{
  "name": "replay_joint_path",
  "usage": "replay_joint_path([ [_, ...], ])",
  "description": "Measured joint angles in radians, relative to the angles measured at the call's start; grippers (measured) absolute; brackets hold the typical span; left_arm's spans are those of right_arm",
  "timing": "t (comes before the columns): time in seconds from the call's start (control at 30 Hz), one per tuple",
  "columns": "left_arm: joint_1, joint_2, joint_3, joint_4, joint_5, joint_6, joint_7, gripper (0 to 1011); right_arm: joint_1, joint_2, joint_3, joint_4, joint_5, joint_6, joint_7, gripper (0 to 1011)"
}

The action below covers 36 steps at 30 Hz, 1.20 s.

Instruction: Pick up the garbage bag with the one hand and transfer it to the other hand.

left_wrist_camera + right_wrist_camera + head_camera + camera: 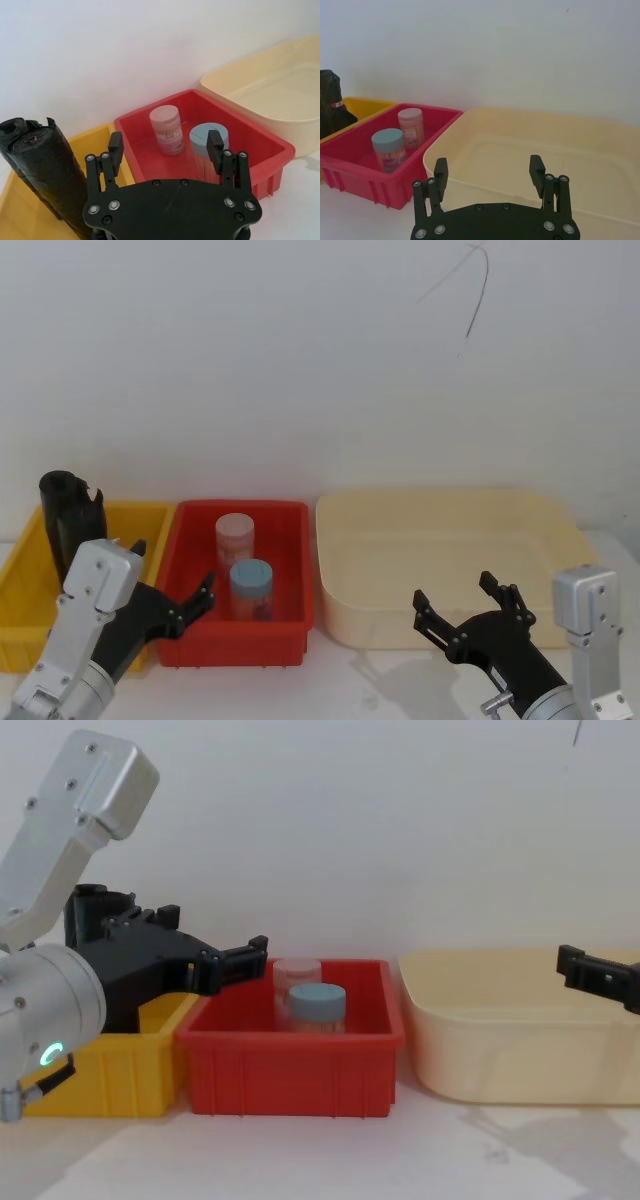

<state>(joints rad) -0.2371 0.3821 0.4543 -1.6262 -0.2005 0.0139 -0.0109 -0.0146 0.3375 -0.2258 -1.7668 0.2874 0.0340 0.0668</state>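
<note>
While the left gripper (165, 150) (the one on the arm with the green ring light) hangs above the front walls of the bins, its jaws stand spread wide with nothing between them. The garbage bag (60, 518), a black roll of plastic, stands upright in the yellow bin (22, 585), outside the jaws. It lies to the left of the left-hand finger and a little beyond its tip, near but not touching. Straight ahead of the open jaws sits the red bin (288, 540), and inside it two jars stand close together. A pink-lidded jar (235, 532) is farther from the jaws, and a blue-lidded jar (251, 585) is nearer them, just past the right-hand finger's tip. The right gripper (489, 172) hovers well apart from the bag, low in front of the cream tub (450, 550); its jaws are spread as well and hold nothing. The tub's near wall lies just ahead of those fingertips, and the red bin lies off to the left of them.
</note>
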Motion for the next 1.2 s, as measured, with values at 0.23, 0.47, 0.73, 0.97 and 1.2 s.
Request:
replay_joint_path([
  [0.23,0.0,0.0,0.0,0.0,0.0,0.0,0.0,1000,0.0,0.0,0.0,0.0,0.0,0.0,0.0,1001],
  [0.47,0.0,0.0,0.0,0.0,0.0,0.0,0.0,1000,0.0,0.0,0.0,0.0,0.0,0.0,0.0,1001],
  [0.73,0.0,0.0,0.0,0.0,0.0,0.0,0.0,1000,0.0,0.0,0.0,0.0,0.0,0.0,0.0,1001],
  [0.97,0.0,0.0,0.0,0.0,0.0,0.0,0.0,1000,0.0,0.0,0.0,0.0,0.0,0.0,0.0,1001],
  [1.2,0.0,0.0,0.0,0.0,0.0,0.0,0.0,1000,0.0,0.0,0.0,0.0,0.0,0.0,0.0,1001],
])
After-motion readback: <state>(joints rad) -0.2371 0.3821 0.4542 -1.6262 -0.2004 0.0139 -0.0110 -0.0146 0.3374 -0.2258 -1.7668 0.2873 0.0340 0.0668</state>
